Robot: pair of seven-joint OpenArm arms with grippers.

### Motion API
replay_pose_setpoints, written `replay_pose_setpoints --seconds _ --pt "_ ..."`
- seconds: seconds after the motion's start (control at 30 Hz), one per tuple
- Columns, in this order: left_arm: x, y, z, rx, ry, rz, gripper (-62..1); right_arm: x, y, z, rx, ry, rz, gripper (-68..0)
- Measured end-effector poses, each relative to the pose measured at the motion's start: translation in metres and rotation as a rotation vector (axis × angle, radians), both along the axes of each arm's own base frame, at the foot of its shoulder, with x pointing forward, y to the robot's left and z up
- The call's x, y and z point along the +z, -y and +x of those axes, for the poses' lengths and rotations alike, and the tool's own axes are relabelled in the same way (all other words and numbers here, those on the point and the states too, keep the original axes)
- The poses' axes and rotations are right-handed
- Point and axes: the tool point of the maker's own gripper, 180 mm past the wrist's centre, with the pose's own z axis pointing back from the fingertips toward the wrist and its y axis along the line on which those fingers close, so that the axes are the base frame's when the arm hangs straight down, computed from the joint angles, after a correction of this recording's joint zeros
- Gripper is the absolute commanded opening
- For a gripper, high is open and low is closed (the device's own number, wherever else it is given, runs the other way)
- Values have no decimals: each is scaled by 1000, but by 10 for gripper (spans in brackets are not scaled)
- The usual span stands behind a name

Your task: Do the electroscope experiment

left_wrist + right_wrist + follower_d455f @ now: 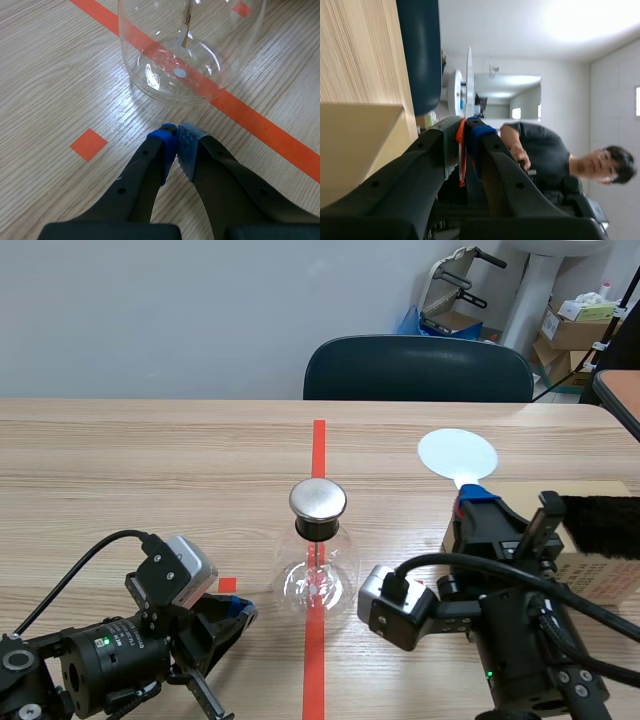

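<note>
The electroscope (318, 565), a clear glass flask, is set on the orange-red tape line, about midway between the tabletop's (150, 460) left and right edges and toward the near edge. There it can be reached equally from either side. It is closed by a dark stopper under a round metal cap (318, 500), which is left exposed on top, presumably so that a charged thing can be brought to it. Inside, a thin foil strip (186, 37) is seen hanging from the central rod.

The left jaws are closed, blue pads (167, 145) pressed together with nothing between them. They are rested low, just short of the flask's base without touching it, and seem to be parked out of the way.

The right jaws are clamped on the orange handle (462, 150) of a white disc (457, 454). The disc is raised above the tabletop toward the right edge, well apart from the cap, and is gripped by the handle, probably so that its face is left untouched.

Beside the right arm, a cardboard box (600, 575) carries a dark furry pad (600, 525) at the right edge. It is judged that the disc is to be carried to the cap.
</note>
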Motion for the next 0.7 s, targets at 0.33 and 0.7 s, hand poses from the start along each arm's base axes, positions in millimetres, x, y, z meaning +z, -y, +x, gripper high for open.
replay_pose_setpoints --seconds 0.33,0.7 --pt "0 0 0 0 0 0 -569 -3 -57 -20 339 -12 -22 -666" --pt "0 0 0 0 0 0 -569 -5 -84 -39 522 -18 -34 -666"
